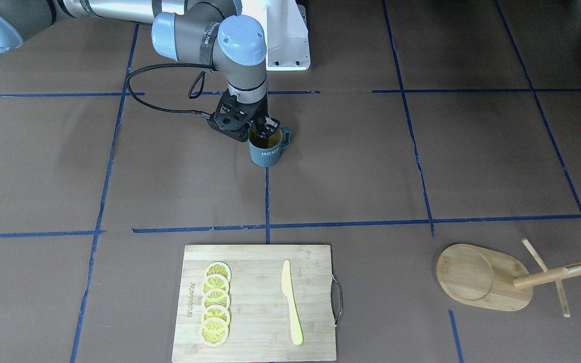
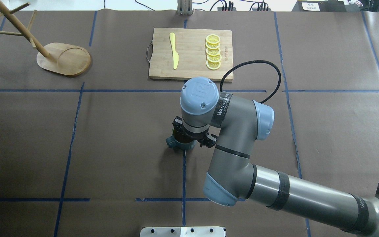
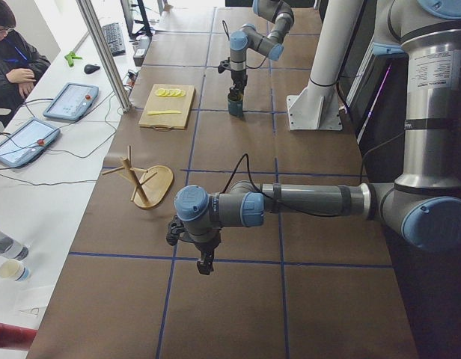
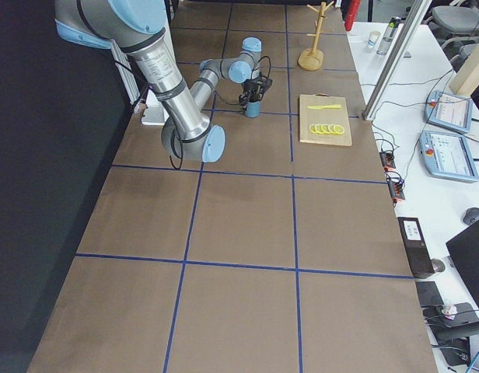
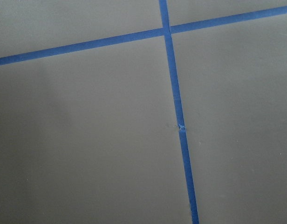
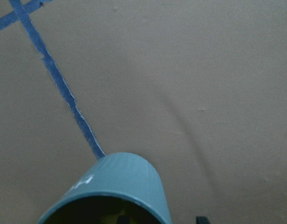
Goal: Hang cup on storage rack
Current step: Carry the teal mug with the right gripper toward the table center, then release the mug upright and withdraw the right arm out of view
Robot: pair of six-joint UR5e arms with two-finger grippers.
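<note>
The cup stands upright on the brown table near the middle, handle toward the rack side. It also shows in the overhead view and the right wrist view. My right gripper reaches down into its mouth with the fingers about half open. In the overhead view the wrist hides the fingers. The storage rack stands far off at a table corner, and shows in the overhead view. My left gripper hangs over bare table far from both. It is wide open.
A bamboo cutting board with several lemon slices and a yellow knife lies between the cup and the far table edge. Blue tape lines cross the brown table. An operator sits at a side desk.
</note>
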